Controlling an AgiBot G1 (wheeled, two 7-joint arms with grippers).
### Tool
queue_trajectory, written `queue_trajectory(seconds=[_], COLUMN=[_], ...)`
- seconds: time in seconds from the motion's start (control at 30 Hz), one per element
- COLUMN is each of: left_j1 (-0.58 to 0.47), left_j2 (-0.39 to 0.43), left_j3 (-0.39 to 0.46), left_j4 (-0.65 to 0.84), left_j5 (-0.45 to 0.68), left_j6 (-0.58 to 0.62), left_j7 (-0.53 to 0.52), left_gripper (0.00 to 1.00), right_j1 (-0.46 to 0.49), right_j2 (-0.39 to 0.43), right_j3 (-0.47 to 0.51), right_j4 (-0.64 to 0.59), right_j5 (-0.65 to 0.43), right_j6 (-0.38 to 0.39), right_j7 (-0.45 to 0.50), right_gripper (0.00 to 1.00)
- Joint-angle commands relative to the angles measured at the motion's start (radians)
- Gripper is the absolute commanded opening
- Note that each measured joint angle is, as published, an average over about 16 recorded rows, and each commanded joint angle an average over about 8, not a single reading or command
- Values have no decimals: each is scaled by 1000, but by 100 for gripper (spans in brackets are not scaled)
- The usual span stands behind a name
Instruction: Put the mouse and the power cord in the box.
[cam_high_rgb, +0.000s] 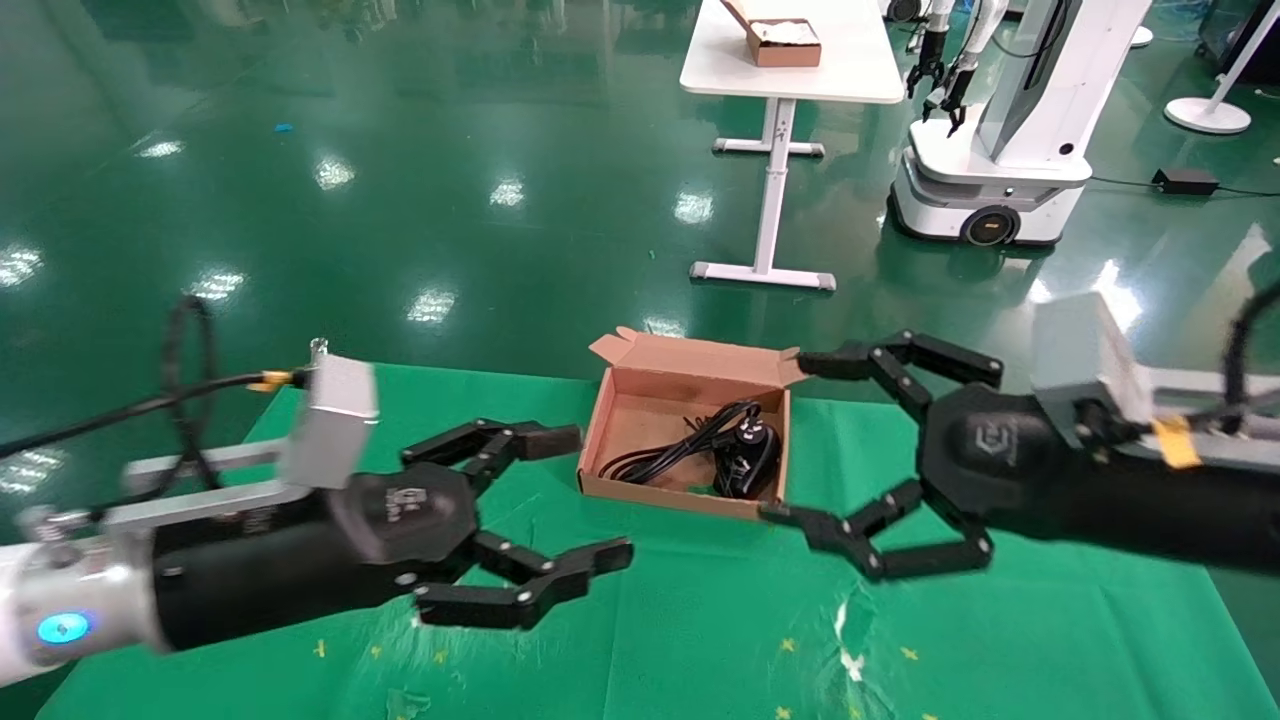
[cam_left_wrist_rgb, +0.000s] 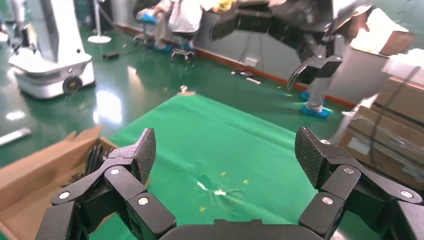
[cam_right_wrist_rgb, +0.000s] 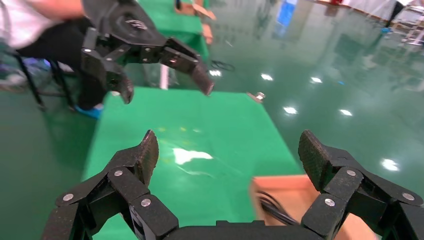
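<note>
- The power cord (cam_high_rgb: 690, 450) lies coiled inside the box (cam_high_rgb: 640, 400).
- The left gripper (cam_high_rgb: 590, 495) hovers beside it, jaws spread, empty.
- The right gripper (cam_high_rgb: 800, 440) flanks the other side, likewise wide open.

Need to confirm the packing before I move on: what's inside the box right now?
The box holds the power cord, its loops and a chunky plug lying on the floor. Something dark sits beside the plug, but I cannot tell whether it is the mouse. Both hands are open and empty.

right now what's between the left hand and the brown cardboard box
Only bare green table cloth. In the head view, the open left hand hangs beside the shallow brown cardboard box, which holds the thick black power cord, and nothing lies between them.
</note>
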Motion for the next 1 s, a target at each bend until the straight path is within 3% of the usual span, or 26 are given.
queue_trajectory(seconds=[0.03,0.53,1.0], left_j1=[18,134,135], left_j2=[-25,-191,-192], left_j3=[-34,-258,-258], left_j4=[-25,-186,-186], left_j5=[-12,-93,-95], left_j6=[35,269,270], left_j7=[2,14,14], left_gripper=[100,100,100], right_j1=[-36,-276,-278], right_j2=[13,97,98], right_j3=[20,154,157], right_j4=[37,287,288], right_j5=[25,193,196], right_j6=[-12,-90,-90], right_j7=[26,195,195], right_gripper=[100,100,100])
